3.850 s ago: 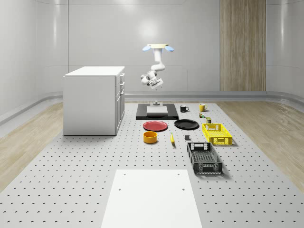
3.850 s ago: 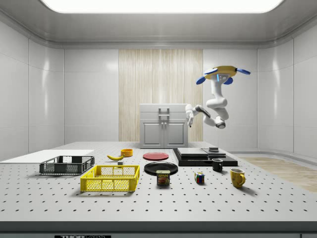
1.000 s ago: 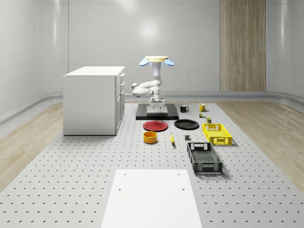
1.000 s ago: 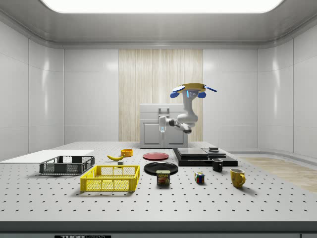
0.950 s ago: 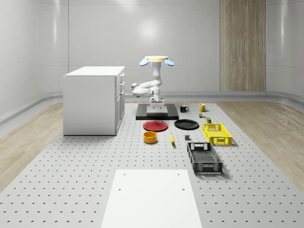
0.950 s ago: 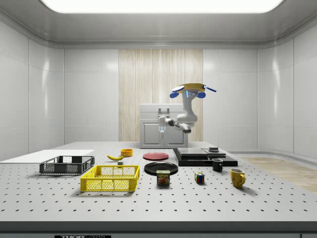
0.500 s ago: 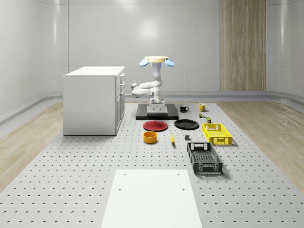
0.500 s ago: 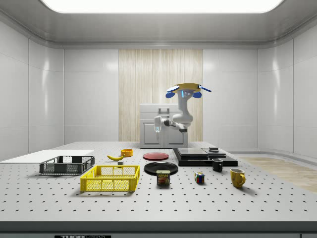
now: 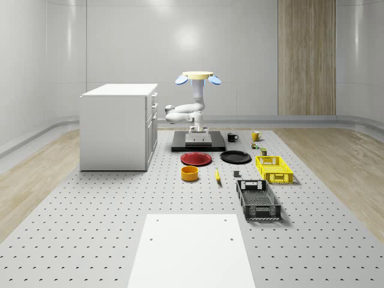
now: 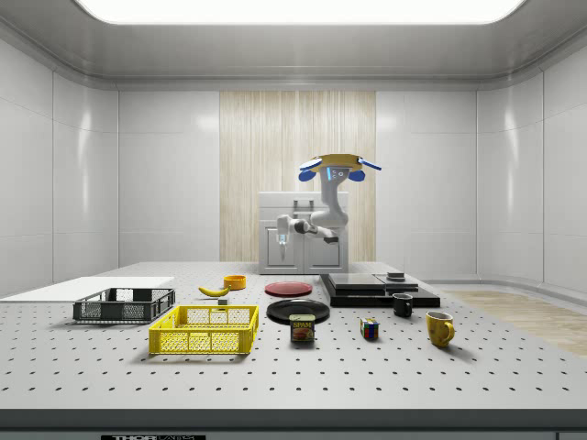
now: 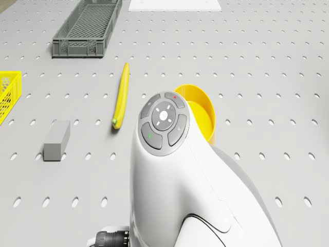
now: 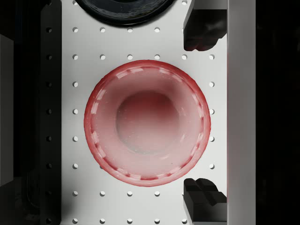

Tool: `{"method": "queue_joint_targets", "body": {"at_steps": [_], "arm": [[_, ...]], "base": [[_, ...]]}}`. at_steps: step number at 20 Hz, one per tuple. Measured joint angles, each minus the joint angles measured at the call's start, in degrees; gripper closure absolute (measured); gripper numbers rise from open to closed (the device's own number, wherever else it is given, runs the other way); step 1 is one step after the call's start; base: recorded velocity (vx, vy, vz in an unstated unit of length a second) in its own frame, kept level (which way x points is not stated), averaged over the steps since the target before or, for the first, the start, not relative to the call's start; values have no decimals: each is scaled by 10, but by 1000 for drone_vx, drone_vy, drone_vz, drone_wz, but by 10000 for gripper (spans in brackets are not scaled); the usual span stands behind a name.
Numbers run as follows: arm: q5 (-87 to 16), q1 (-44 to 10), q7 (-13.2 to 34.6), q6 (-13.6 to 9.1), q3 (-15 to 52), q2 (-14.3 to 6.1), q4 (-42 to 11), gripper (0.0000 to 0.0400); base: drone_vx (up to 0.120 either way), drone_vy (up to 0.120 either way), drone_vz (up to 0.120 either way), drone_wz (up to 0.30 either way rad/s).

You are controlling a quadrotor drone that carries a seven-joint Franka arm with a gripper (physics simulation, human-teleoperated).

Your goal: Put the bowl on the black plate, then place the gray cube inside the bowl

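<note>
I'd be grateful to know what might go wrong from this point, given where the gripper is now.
The open gripper hangs over the red plate, not the yellow bowl, so descending here could grab the wrong thing. The banana lies close beside the bowl and might be knocked during the approach.

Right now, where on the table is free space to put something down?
Free: the stretch between the cabinet and the yellow bowl, and around the white sheet. Crowded: from the black plate to the yellow crate and gray crate.
</note>
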Motion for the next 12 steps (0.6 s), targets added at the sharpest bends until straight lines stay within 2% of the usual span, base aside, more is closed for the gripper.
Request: {"method": "queue_joint_targets", "body": {"at_steps": [4, 12], "arm": [[3, -2, 2, 7, 2, -7, 0, 0], [10, -5, 5, 20, 4, -22, 1, 0]], "base": [[120, 0, -10, 0], [120, 0, -120, 0]]}}
